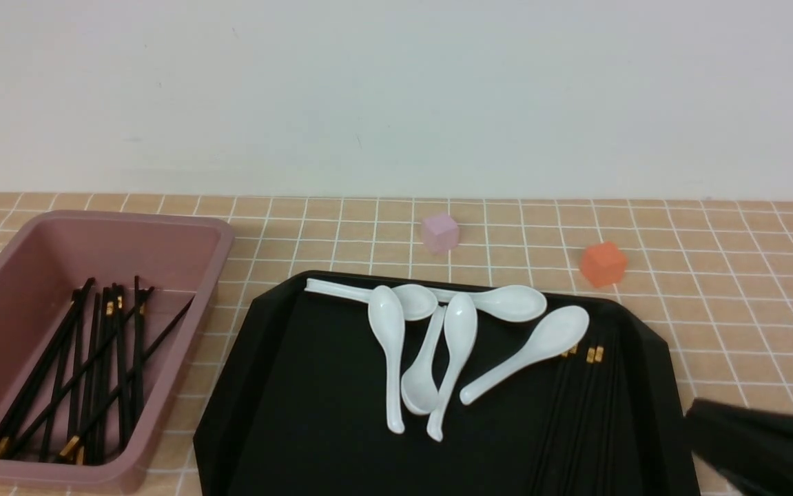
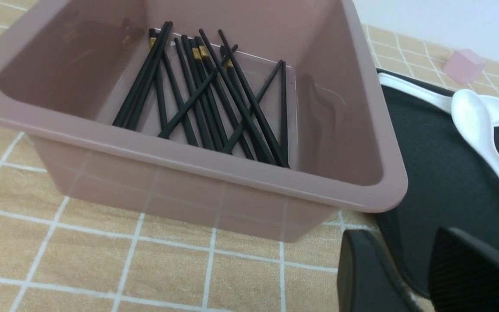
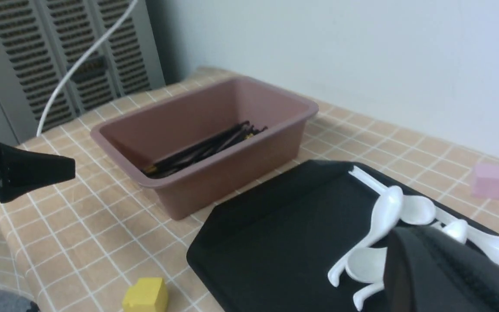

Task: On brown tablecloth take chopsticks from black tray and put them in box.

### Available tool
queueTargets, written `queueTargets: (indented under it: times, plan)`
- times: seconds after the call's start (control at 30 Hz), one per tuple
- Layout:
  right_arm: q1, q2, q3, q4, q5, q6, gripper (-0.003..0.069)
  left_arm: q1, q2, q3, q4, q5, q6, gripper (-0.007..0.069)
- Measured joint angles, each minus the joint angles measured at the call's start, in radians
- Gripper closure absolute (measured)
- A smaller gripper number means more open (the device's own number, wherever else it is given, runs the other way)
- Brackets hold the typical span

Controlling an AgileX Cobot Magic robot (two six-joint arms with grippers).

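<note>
- The box (image 1: 217, 234) stands on the tablecloth (image 1: 747, 310) at the desk's left side. The tray (image 1: 313, 413) sits just beside it to the right; whether the two touch cannot be told.
- A loose bundle of chopsticks (image 1: 93, 372) lies on the box floor, running lengthwise and partly crossed. Some gold bands point to the near end and others to the far end.
- A few more chopsticks (image 1: 594, 355) lie on the right part of the tray, black on black and hard to make out. Their gold bands point away from the robot.
- Six white spoons (image 1: 389, 344) lie jumbled across the far middle of the tray. The rightmost spoon's bowl is at the banded ends of the tray chopsticks.
- Beyond the tray, a pink cube (image 1: 440, 232) and an orange cube (image 1: 603, 263) sit apart on the cloth.
- A yellow cube (image 3: 145, 295) sits on the cloth at the tray's near left corner.
- The left end effector (image 2: 409, 242) is off the box's near end, fingers parted and nothing between them.
- The right end effector (image 3: 409, 260) shows only as a dark mass over the tray's near right side, and it is clenched nearly shut.
</note>
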Motion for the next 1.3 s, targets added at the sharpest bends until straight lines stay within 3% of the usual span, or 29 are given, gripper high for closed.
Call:
queueTargets:
  times: [0.77, 0.97, 1.07, 1.3]
  plan:
    - [0.000, -0.002, 0.077, 0.000, 0.013, 0.000, 0.0629, 0.000, 0.000, 0.000, 0.000, 0.000, 0.000, 0.0386]
    - [-0.020, -0.103, 0.082, -0.038, 0.043, 0.000, 0.0622, 0.000, 0.000, 0.000, 0.000, 0.000, 0.000, 0.0386]
    - [-0.110, -0.186, 0.118, -0.046, 0.069, -0.020, 0.0621, 0.000, 0.000, 0.000, 0.000, 0.000, 0.000, 0.0386]
    - [-0.423, -0.426, 0.301, -0.034, 0.100, -0.096, 0.0615, 0.000, 0.000, 0.000, 0.000, 0.000, 0.000, 0.0386]
